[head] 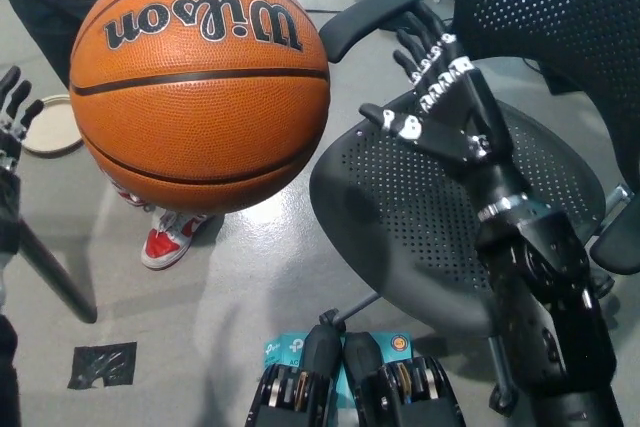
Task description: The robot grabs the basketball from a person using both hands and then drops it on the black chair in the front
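Note:
An orange Wilson basketball (200,82) fills the upper left of the head view, held up by a person whose body shows behind it. My black right hand (440,97) is raised to the ball's right, open with fingers spread, a gap away from it. My left hand (12,122) shows only partly at the left edge, open, apart from the ball. The black perforated chair (400,237) stands on the right, under and behind my right arm.
The person's red and white shoe (165,239) stands on the grey floor below the ball. A beige round plate (55,132) lies on the floor at left. A black tape patch (100,365) and a teal box (285,352) lie near the bottom.

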`<state>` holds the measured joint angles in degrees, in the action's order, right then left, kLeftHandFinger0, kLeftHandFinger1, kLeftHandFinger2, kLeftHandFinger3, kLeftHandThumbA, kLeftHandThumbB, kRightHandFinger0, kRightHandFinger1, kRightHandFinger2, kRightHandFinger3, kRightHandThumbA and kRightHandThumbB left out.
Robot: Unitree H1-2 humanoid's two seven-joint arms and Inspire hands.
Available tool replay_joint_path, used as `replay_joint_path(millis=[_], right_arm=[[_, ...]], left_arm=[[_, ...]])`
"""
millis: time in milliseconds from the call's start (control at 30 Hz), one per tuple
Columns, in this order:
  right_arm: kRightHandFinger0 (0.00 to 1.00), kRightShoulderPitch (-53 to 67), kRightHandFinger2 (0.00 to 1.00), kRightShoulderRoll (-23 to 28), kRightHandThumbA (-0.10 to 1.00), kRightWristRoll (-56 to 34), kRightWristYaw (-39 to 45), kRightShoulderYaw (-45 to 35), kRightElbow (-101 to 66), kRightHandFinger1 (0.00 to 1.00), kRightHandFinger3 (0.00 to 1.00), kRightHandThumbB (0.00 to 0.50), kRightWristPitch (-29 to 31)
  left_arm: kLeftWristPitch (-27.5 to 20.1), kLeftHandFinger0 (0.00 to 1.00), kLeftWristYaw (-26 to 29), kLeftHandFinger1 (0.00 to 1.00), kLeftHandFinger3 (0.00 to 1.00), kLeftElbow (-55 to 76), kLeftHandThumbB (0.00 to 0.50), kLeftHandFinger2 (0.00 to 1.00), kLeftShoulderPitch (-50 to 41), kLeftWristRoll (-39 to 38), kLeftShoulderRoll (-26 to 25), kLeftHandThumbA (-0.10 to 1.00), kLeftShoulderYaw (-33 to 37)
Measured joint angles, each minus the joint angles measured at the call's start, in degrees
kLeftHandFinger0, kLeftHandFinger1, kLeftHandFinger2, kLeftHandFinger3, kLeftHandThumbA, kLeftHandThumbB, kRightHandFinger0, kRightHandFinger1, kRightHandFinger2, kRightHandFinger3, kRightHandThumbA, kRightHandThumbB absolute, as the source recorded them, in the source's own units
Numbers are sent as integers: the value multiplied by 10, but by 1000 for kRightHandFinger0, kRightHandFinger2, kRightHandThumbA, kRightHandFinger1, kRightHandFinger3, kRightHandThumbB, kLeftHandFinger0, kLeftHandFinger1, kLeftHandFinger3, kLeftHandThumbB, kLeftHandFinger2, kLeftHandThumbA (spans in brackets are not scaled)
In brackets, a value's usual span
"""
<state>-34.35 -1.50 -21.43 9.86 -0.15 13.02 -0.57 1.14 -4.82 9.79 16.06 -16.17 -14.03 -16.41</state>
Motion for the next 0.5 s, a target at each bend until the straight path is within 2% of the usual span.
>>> replay_joint_path(millis=[200, 333, 500], right_arm=[[1000, -29, 1000, -11, 1000, -23, 12, -20, 51, 1000, 1000, 415, -12], [1000, -40, 1000, -26, 1000, -36, 18, -27, 73, 1000, 1000, 450, -21], [1000, -41, 1000, -48, 1000, -58, 31, -33, 78, 1000, 1000, 451, -32]], left_arm=[[20, 1000, 3, 1000, 1000, 0, 169, 1000, 21, -1, -3, 1000, 1], [30, 1000, 3, 1000, 1000, 0, 185, 1000, 27, -1, -2, 1000, 4], [40, 1000, 3, 1000, 1000, 1, 176, 1000, 28, 0, 7, 1000, 14]])
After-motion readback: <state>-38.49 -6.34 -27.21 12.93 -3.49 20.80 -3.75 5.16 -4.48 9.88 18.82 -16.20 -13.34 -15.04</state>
